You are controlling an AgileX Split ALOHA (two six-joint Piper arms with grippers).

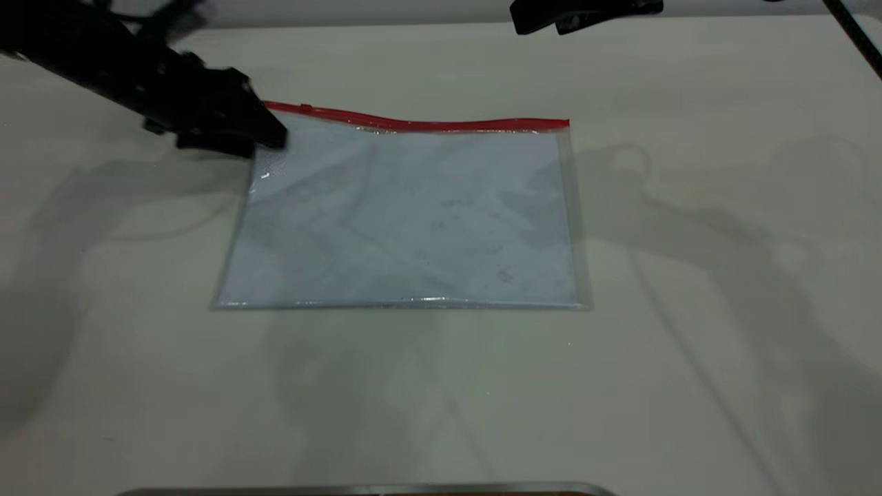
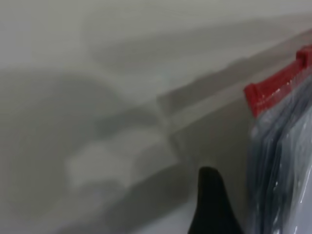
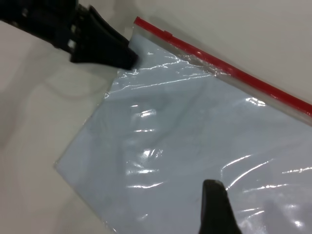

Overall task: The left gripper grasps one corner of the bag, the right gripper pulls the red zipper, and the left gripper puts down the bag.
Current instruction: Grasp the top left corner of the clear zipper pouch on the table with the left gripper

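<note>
The bag (image 1: 413, 220) lies flat on the table, a clear pouch with a pale bluish sheet inside. The red zipper (image 1: 441, 125) runs along its far edge, with the slider tab (image 1: 305, 107) near the left end. My left gripper (image 1: 265, 134) sits on the far-left corner (image 1: 265, 155), beside the strip's end, and looks shut on the plastic there. The strip rises slightly toward that corner. The right wrist view shows the left gripper (image 3: 127, 56) at the bag's (image 3: 185, 146) short edge, just below the zipper (image 3: 224, 68). My right gripper (image 1: 530, 24) hangs high above the far edge, away from the bag.
The bag stands on a plain pale table (image 1: 723, 344). A grey metal edge (image 1: 372, 490) shows at the near side. A black cable (image 1: 854, 34) crosses the far right corner.
</note>
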